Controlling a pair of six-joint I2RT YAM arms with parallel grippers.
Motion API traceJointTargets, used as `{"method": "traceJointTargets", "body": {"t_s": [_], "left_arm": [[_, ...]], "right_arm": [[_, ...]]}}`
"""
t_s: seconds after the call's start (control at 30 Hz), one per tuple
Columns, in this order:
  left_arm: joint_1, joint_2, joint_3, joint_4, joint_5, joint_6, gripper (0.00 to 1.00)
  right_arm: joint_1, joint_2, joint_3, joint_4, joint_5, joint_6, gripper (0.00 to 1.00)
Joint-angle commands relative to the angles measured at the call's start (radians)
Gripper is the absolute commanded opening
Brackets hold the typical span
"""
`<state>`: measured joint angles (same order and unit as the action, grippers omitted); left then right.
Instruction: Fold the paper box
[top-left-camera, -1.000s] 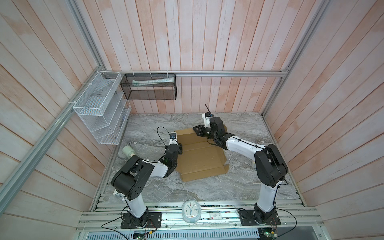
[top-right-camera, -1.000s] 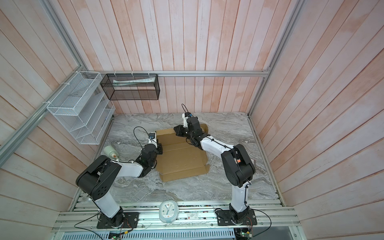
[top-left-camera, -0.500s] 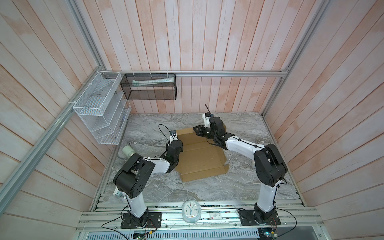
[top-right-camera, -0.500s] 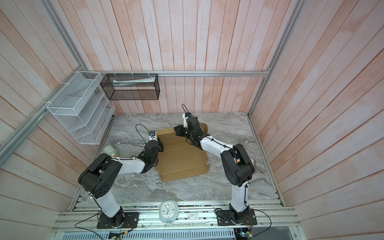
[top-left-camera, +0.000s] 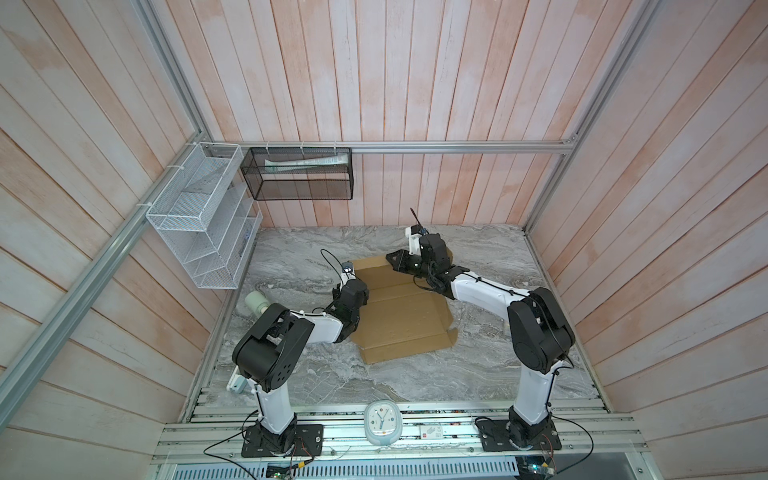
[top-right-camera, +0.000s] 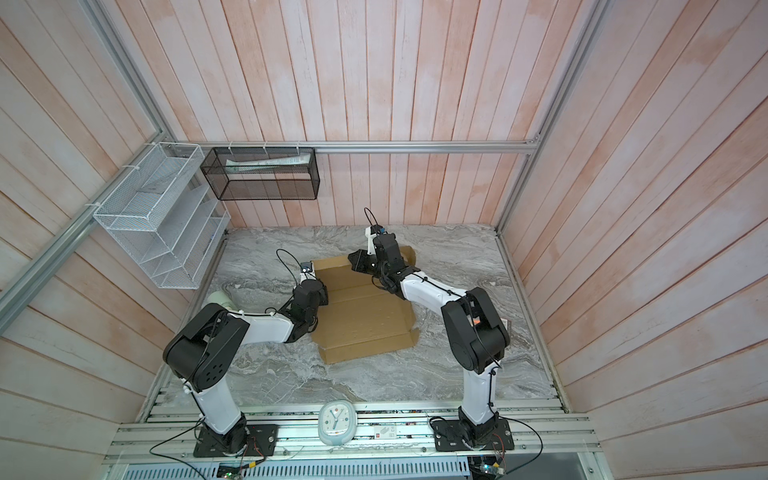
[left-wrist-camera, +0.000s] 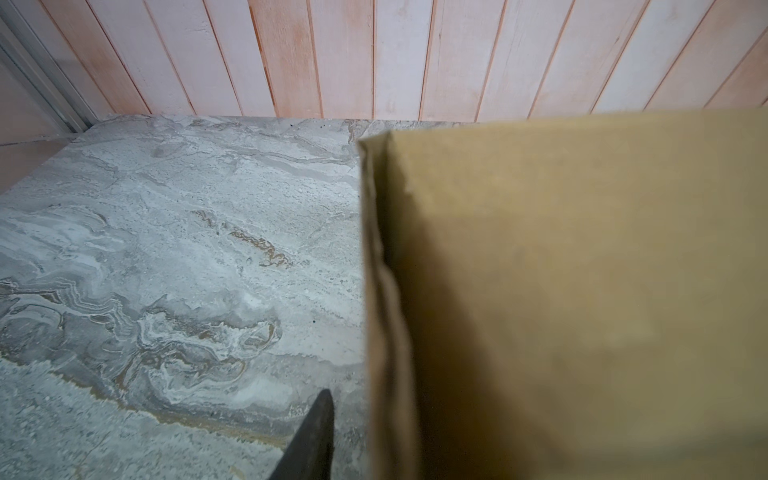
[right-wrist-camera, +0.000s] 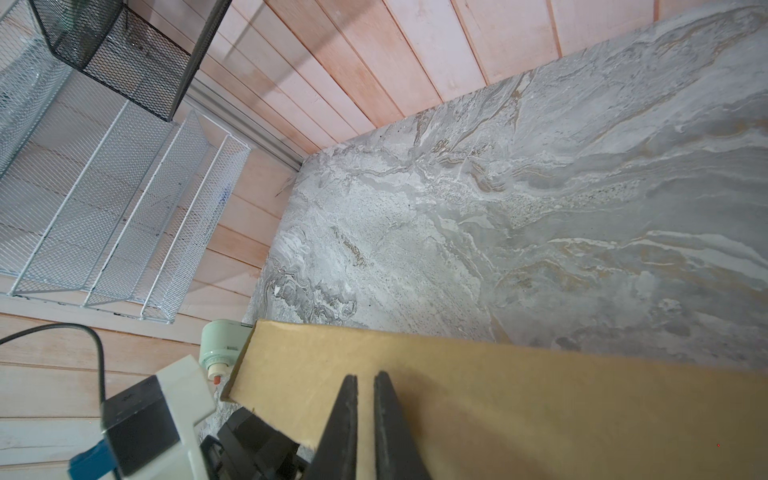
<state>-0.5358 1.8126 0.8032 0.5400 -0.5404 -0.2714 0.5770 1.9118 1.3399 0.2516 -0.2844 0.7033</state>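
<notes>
The paper box (top-left-camera: 405, 320) (top-right-camera: 365, 320) is a creased brown cardboard sheet lying mostly flat on the marble table in both top views. My left gripper (top-left-camera: 353, 286) sits at its left edge. In the left wrist view one dark finger (left-wrist-camera: 318, 432) stands clear of a raised cardboard edge (left-wrist-camera: 378, 291); the other finger is hidden behind the cardboard (left-wrist-camera: 582, 291), so the jaws stand open astride it. My right gripper (top-left-camera: 392, 261) (right-wrist-camera: 365, 376) is at the far edge, shut, its fingers lying over the face of the far flap (right-wrist-camera: 540, 395) with nothing between them.
A white wire rack (top-left-camera: 199, 220) and a black mesh basket (top-left-camera: 301, 174) hang on the walls at the back left. A pale green bottle (top-left-camera: 255, 301) lies at the table's left edge. A clock (top-left-camera: 381, 422) sits on the front rail.
My left gripper has opened and shifted a little farther back along the cardboard's left edge. The right gripper has stayed put.
</notes>
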Motion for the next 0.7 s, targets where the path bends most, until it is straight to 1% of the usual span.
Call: {"method": "traceJointTargets", "body": {"t_s": [0.0,0.27,0.43,0.5,0.63,0.67], "left_arm": [[0.005,0.029,0.041,-0.037,-0.035,-0.026,0.37],[0.005,0.065,0.085,-0.082,-0.038,-0.038,0.41],[0.005,0.086,0.111,-0.105,-0.049,-0.041,0.41],[0.005,0.092,0.116,-0.107,-0.057,-0.043,0.39],[0.005,0.099,0.119,-0.108,-0.076,-0.045,0.28],[0.005,0.1,0.12,-0.108,-0.078,-0.045,0.27]], "right_arm": [[-0.008,0.03,0.016,-0.045,0.011,0.001,0.12],[-0.007,0.033,0.018,-0.049,0.01,0.003,0.12],[-0.008,0.039,0.025,-0.05,0.008,0.006,0.12],[-0.008,0.042,0.025,-0.052,0.007,0.007,0.12],[-0.009,0.046,0.029,-0.052,0.007,0.007,0.12],[-0.009,0.046,0.029,-0.053,0.007,0.008,0.12]]}}
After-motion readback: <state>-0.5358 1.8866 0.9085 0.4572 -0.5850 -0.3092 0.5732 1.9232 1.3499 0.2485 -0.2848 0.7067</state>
